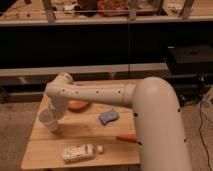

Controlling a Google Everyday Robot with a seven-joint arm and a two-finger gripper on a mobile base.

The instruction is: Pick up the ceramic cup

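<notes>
The ceramic cup (48, 120) is small, white and round, and sits tilted over the left part of the wooden table (112, 150). My white arm reaches across from the right and bends down at its wrist. My gripper (55, 114) is at the cup's right rim and appears shut on it. The cup's base is just at or slightly above the table top. The fingers are mostly hidden behind the wrist and the cup.
An orange-red dish (78, 105) lies just right of the gripper, partly behind the arm. A blue sponge (108, 117) is mid-table, an orange stick-like object (126, 137) is near my arm, and a white bottle (77, 152) lies at the front. Dark shelving stands behind.
</notes>
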